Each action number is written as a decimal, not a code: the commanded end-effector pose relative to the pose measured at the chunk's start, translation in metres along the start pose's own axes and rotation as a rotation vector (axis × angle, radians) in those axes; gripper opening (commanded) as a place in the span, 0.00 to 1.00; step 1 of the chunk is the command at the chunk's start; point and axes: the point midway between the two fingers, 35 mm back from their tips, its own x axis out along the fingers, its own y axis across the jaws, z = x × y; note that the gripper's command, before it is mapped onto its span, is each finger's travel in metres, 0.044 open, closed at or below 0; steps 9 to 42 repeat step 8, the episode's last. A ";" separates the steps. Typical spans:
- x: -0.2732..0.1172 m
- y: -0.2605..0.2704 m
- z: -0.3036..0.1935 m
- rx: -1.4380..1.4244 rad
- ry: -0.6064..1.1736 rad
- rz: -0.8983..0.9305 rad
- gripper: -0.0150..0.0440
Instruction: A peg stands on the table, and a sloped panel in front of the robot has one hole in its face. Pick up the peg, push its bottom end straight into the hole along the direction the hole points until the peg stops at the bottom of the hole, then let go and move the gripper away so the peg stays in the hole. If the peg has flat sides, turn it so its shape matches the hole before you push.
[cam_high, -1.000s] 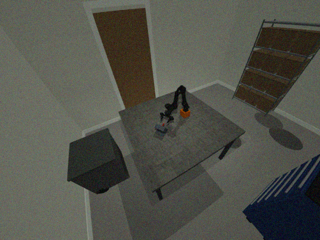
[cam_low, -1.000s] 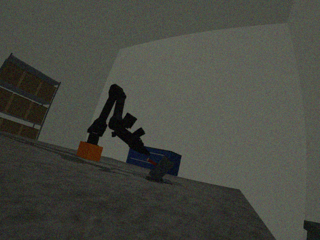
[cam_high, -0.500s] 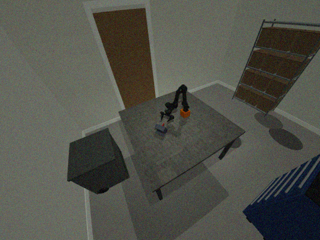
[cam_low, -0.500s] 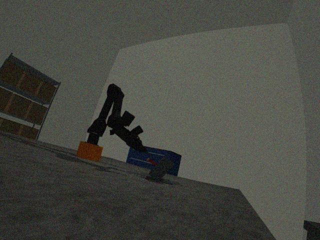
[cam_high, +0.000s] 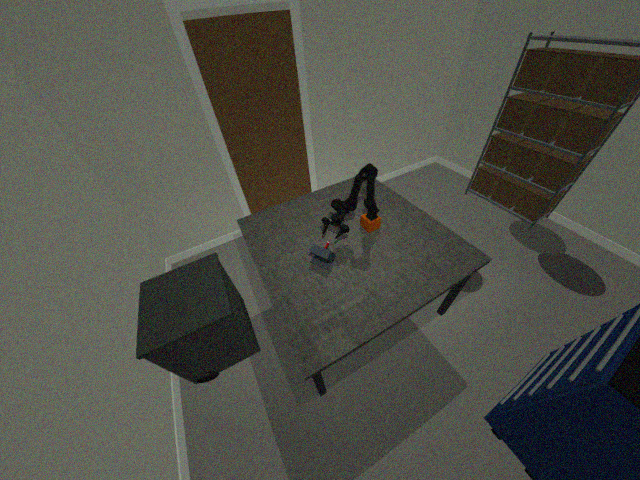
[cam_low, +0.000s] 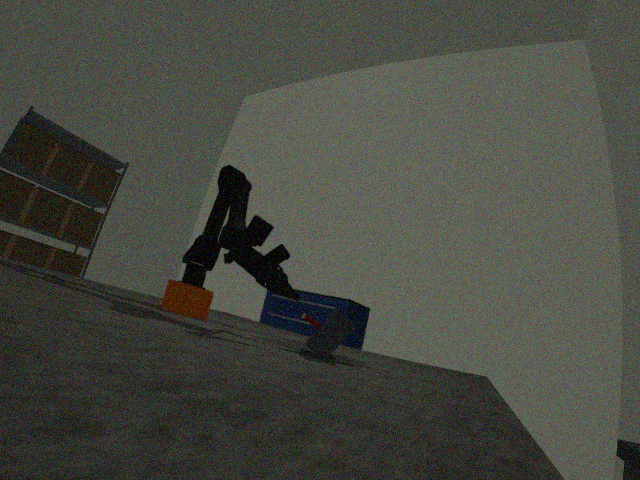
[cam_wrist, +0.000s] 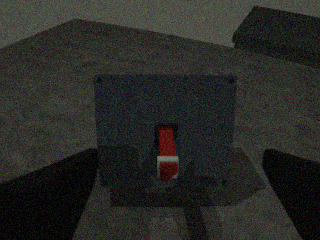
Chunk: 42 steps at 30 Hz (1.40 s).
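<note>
The red peg (cam_high: 327, 244) (cam_low: 311, 320) (cam_wrist: 167, 142) sticks out of the blue-grey sloped panel (cam_high: 321, 252) (cam_low: 330, 333) (cam_wrist: 130, 105). Its far end is inside the dark square-looking hole (cam_wrist: 166, 124), and its near end with a white rim points back toward the arm. How deep it sits is hidden. My gripper (cam_high: 330, 236) (cam_low: 297, 297) (cam_wrist: 182, 157) is open and empty. It is backed off from the panel, up and on the arm's side of the peg. In the wrist view its fingers stand wide on both sides, touching neither peg nor panel.
The arm's orange base block (cam_high: 370, 222) (cam_low: 187, 299) stands on the grey table (cam_high: 392, 289) (cam_low: 206, 403) behind the panel's face side. A dark cabinet (cam_high: 191, 315) stands beyond the table edge. A blue container (cam_high: 584, 413) (cam_low: 356, 315) and a shelf rack are farther off.
</note>
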 end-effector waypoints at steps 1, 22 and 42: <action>-0.006 0.000 0.002 -0.009 -0.006 0.001 1.00; -0.013 0.000 0.002 -0.007 -0.005 0.000 1.00; -0.013 0.000 0.002 -0.007 -0.005 0.000 1.00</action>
